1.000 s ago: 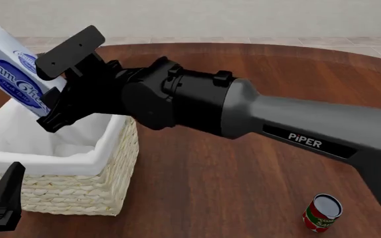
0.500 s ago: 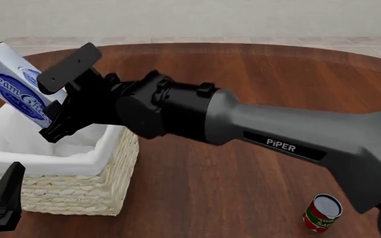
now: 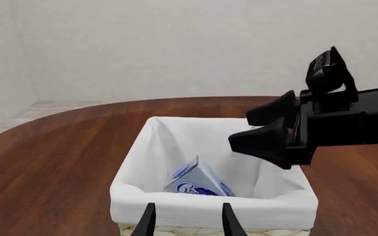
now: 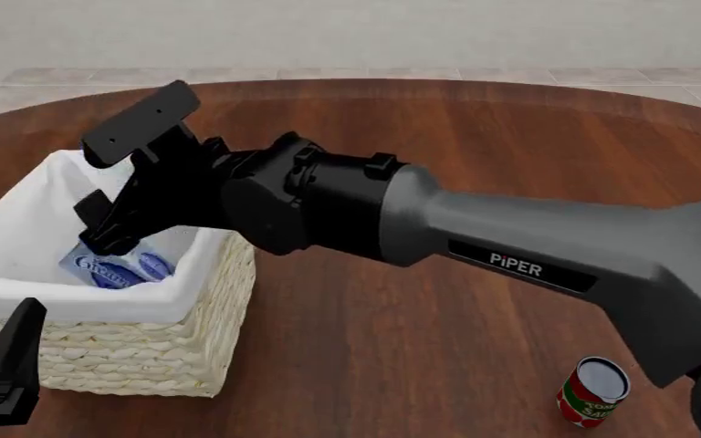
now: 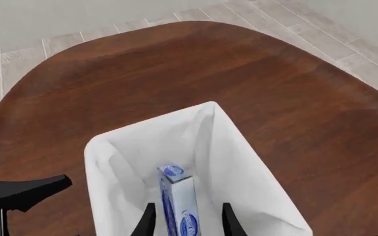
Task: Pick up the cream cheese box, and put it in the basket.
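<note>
Right pincer (image 4: pixel 125 196) spread apart above cream wicker basket (image 4: pixel 143 351); pale blue-white cream cheese box (image 4: pixel 117 266) lies tilted inside.

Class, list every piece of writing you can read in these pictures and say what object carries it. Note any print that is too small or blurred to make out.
"PiPER": white letters on the right arm.
Cream cheese box in the basket: blue oval logo with white script, too small to read.
Can on the table: red label with pale print, too blurred to read.
</note>
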Tool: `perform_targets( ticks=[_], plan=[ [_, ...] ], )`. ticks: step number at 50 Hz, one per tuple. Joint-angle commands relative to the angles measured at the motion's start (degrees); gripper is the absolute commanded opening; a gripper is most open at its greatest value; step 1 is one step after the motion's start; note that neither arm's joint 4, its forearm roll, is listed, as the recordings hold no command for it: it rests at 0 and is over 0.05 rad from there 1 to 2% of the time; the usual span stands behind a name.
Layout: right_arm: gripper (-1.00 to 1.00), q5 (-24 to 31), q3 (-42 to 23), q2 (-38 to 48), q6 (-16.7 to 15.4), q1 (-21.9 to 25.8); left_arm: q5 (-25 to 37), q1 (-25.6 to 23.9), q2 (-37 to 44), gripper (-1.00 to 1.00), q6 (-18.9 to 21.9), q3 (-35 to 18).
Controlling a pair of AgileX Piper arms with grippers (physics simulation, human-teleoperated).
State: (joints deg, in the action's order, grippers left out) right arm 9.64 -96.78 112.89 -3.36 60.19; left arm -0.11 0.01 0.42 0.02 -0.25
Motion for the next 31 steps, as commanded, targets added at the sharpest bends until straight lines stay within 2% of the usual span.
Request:
perform_targets(
  ticks=[1,21,31],
  plan=[
    [1.0,-0.6,0.25,-0.25,1.11,-0.2,0.0,0.0,0.0,1.0,0.0,0.0],
    [1.0,-0.88,1.35,-1.3,1.36,0.02,0.0,0.0,0.01,1.0,0.0,0.0],
    [1.0,-1.34,5.64,-8.5,1.11,-0.35,0.0,0.0,-0.01,1.0,-0.01,0.0]
  ],
)
